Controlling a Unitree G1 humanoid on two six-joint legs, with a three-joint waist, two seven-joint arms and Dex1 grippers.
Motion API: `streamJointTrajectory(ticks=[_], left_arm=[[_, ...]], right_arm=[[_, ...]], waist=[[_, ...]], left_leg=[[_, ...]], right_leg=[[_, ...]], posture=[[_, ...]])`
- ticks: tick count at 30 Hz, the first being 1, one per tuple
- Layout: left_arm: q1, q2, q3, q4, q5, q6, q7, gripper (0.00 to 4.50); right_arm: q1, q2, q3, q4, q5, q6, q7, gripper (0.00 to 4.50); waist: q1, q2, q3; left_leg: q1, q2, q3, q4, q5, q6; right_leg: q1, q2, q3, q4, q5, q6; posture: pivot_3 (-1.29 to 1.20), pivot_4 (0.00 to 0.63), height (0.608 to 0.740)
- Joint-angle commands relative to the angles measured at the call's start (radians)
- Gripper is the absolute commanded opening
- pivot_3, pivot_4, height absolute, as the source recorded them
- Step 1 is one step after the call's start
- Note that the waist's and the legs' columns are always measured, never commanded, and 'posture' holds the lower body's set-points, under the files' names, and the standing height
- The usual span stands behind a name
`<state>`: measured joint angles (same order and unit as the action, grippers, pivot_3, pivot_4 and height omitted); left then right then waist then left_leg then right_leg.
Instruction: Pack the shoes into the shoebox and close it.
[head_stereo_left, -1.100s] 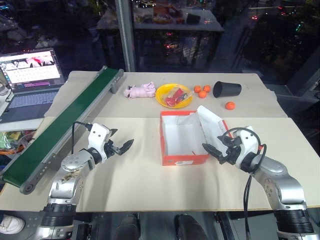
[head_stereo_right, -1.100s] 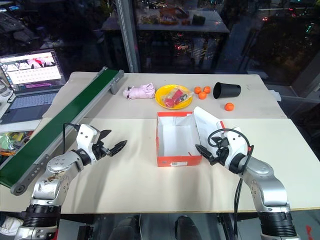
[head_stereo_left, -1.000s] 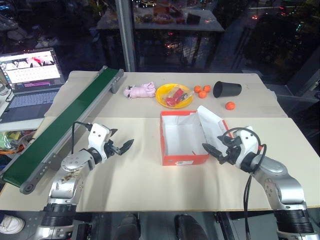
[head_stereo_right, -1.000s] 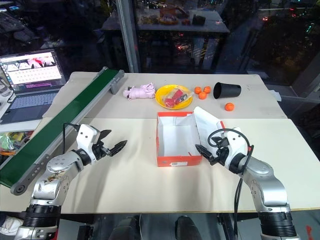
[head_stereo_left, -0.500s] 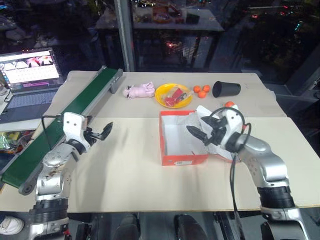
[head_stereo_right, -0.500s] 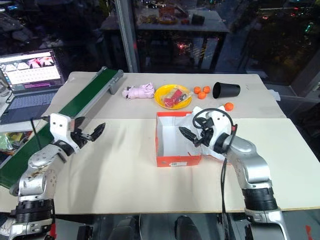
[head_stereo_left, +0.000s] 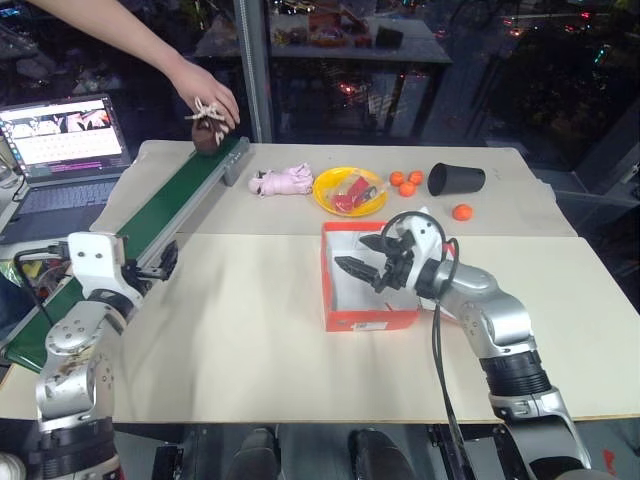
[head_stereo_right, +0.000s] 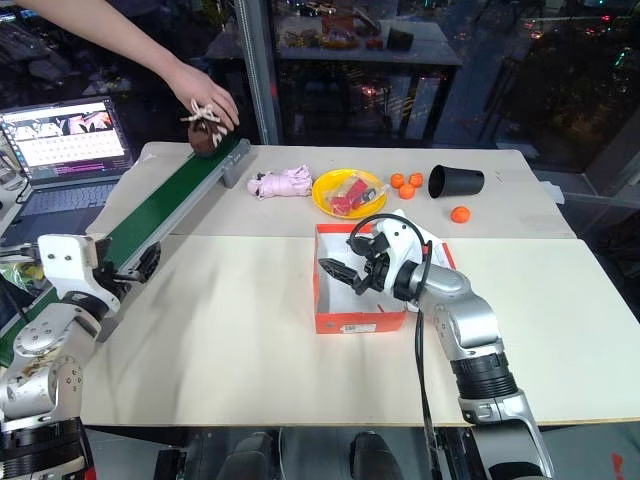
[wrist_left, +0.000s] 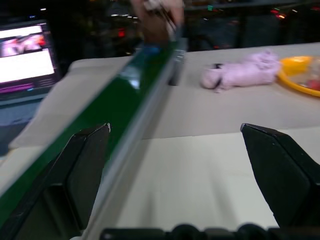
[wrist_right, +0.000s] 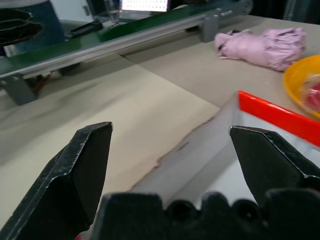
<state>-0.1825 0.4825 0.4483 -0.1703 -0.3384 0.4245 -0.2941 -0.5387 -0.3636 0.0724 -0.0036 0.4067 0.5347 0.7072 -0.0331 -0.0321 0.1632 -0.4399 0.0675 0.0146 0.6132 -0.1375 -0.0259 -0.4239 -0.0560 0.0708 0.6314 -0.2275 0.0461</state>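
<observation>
shoebox (head_stereo_left: 370, 292) open near mid-table (head_stereo_left: 250, 330), white inside, nothing packed yet; lid not clearly made out behind the right arm. one brown shoe (head_stereo_left: 207, 130) with pale laces under a person's hand (head_stereo_left: 205, 92) at the far end of the green conveyor (head_stereo_left: 150, 225), touching the belt; second shoe unaccounted for. right tool (head_stereo_left: 362, 260) poised over the box opening with fingers spread apart and nothing between them; left tool (head_stereo_right: 140, 266) just beside the near stretch of the conveyor, fingers likewise apart and bare. likely trouble from here: reaching for the shoe while the hand is on it, risking a bump against the person; catching only the loose laces instead of the body, so the shoe swings or drops off the belt edge; right tool sinking into the box and snagging or crumpling the wall, or nudging the box across the table toward the yellow bowl (head_stereo_left: 347, 192). hard to judge: whether the hand grips the shoe or merely rests on it, whether tissue lies inside the box, and exact gap between left tool and conveyor rail.
</observation>
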Motion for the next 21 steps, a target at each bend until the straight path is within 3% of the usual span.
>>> streamJointTrajectory(ticks=[1,13,21], left_arm=[[-0.041,0.037,0.007,0.025,-0.002,-0.005,-0.009,4.50],[-0.189,0.107,-0.018,0.286,0.024,-0.096,-0.075,4.50],[-0.309,0.223,-0.010,0.703,0.037,-0.290,-0.196,4.50]], right_arm=[[-0.008,0.011,0.001,-0.047,0.005,0.006,-0.004,4.44],[0.027,0.022,-0.020,-0.136,0.031,0.060,-0.054,4.44],[-0.013,0.023,-0.007,-0.182,0.052,0.120,-0.039,4.44]], waist=[[0.000,0.000,0.000],[-0.001,0.000,0.000],[-0.007,-0.001,0.000]], left_leg=[[0.000,0.000,0.000,0.000,0.000,0.000],[0.000,0.000,0.000,0.000,0.000,0.000],[0.000,0.001,0.000,-0.001,0.000,0.000]], right_leg=[[0.000,0.000,0.000,0.000,0.000,0.000],[-0.001,0.000,0.000,0.000,0.001,-0.001],[-0.002,0.001,-0.001,0.000,0.001,-0.001]], posture=[[0.00,0.150,0.740],[0.00,0.150,0.740],[0.00,0.150,0.740]])
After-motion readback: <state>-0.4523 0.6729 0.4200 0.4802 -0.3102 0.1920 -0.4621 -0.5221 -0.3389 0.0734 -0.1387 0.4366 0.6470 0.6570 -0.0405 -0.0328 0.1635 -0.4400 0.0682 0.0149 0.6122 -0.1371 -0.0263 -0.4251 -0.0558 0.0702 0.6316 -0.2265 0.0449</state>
